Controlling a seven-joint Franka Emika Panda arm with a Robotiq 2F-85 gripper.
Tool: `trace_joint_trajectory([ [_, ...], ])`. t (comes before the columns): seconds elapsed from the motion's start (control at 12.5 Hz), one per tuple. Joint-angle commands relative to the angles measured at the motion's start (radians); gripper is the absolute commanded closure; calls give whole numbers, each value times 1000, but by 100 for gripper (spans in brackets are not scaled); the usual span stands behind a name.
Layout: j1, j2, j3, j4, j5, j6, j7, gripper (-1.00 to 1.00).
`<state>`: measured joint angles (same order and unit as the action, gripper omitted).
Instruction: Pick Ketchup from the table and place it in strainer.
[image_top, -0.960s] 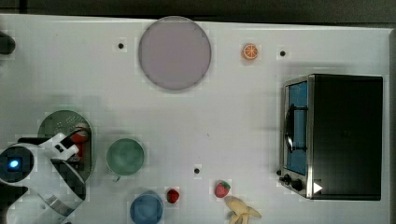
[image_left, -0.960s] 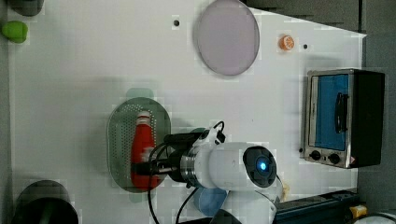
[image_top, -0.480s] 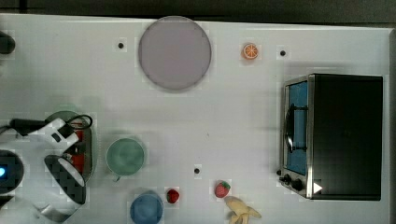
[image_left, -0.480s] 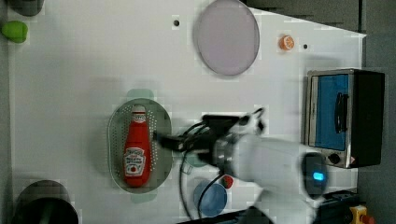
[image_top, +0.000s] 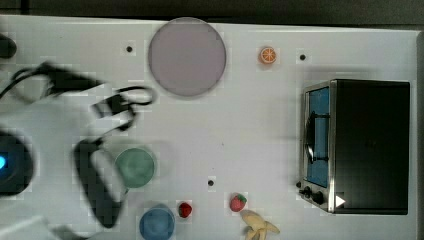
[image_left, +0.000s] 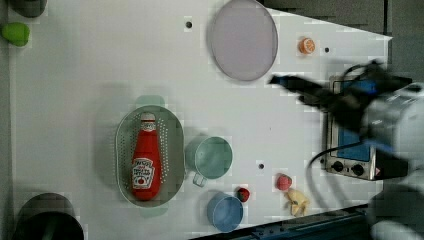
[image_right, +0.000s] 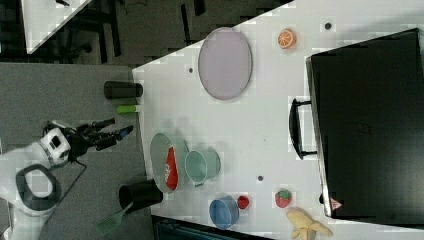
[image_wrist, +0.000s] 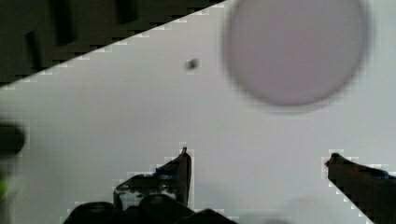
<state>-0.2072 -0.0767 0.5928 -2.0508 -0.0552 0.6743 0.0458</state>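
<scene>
The ketchup (image_left: 145, 162), a red bottle with a white cap and a white label, lies lengthwise inside the pale green strainer (image_left: 122, 150). The right view has the ketchup (image_right: 170, 167) resting in the strainer (image_right: 159, 147) near the table edge. My gripper (image_right: 121, 125) is raised well clear of both and is open. In the wrist view the gripper (image_wrist: 259, 158) has its fingers (image_wrist: 183, 164) wide apart, with bare white table between them. In the top view the blurred arm (image_top: 55, 130) covers the strainer's place.
A grey-lilac plate (image_left: 242, 40) lies at the far side. A green cup (image_left: 210, 157) stands right beside the strainer and a blue bowl (image_left: 225, 212) just past it. Strawberries (image_top: 238, 202), a banana (image_top: 257, 225), an orange slice (image_top: 268, 55) and a toaster oven (image_top: 360, 145) occupy the top view's right.
The arm has pulled up and away from the strainer, sweeping toward the left view's right. The ketchup stays lying in the strainer, and the fingers remain open.
</scene>
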Motion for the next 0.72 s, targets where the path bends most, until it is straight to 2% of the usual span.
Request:
trace_joint_trajectory([
  [0.08, -85, 3, -158, 83, 5, -218, -17, -100],
  [0.4, -85, -7, -303, 214, 33, -424, -93, -100],
  [0.72, -86, -8, -363, 259, 51, -537, -70, -100],
])
